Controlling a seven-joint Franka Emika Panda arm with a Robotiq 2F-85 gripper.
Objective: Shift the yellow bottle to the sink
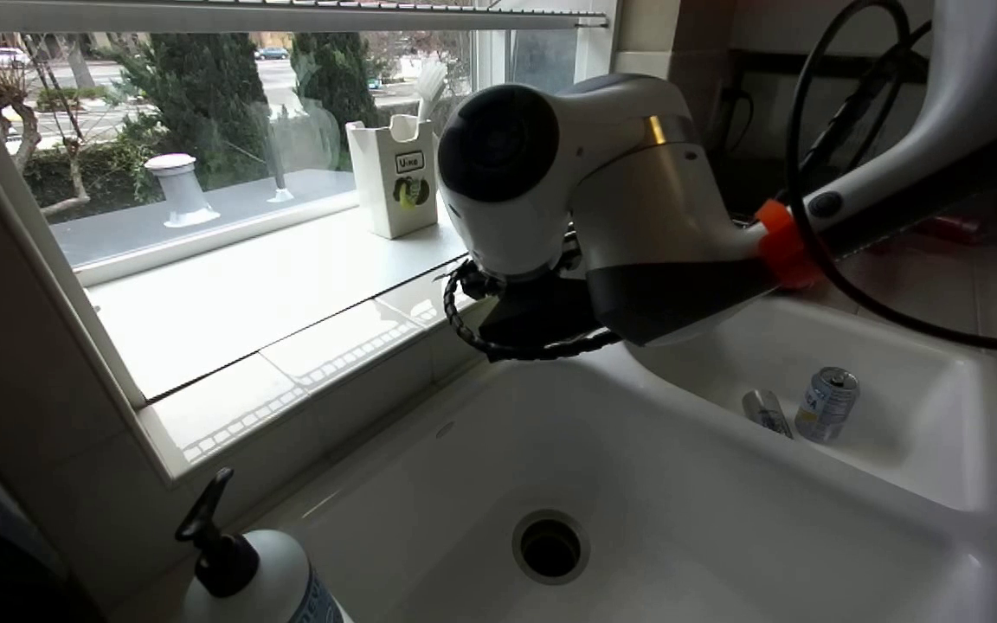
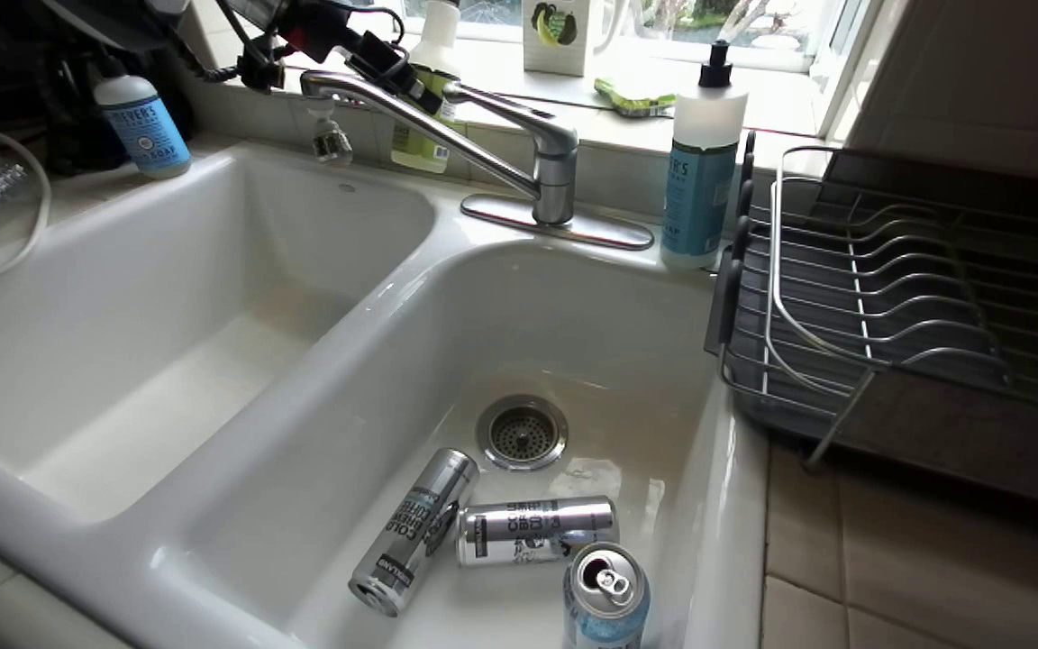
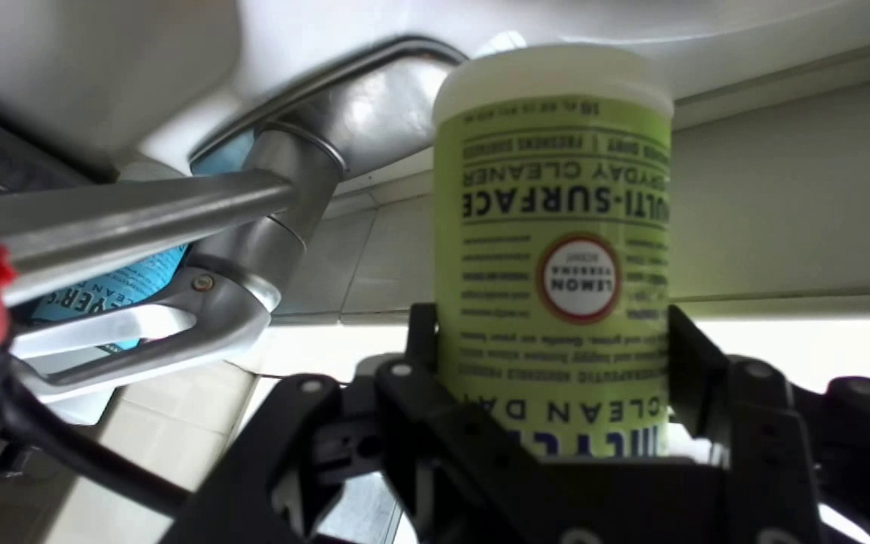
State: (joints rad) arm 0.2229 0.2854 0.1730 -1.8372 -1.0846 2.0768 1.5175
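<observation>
The yellow bottle [image 3: 556, 166] is a pale yellow-green cleaner bottle; it appears base-up in the wrist view. In an exterior view the bottle [image 2: 420, 144] is upright behind the tap, by the sink's back edge. I cannot tell whether its base touches the ledge. My gripper [image 3: 552, 325] is shut on the bottle's body, one finger against each side. Its dark fingers [image 2: 424, 90] also show across the bottle in an exterior view. In the remaining view the arm hides the bottle and fingers. The white sink [image 2: 303, 379] has two basins, and it also shows here [image 1: 680, 433].
The chrome tap [image 2: 555, 171] stands close to the bottle. Several cans [image 2: 537, 532] lie or stand in a basin. A soap bottle [image 2: 704, 189] stands beside the dish rack [image 2: 888, 306]; another soap bottle [image 2: 141, 126] is at the far corner. A carton [image 1: 395, 177] stands on the windowsill.
</observation>
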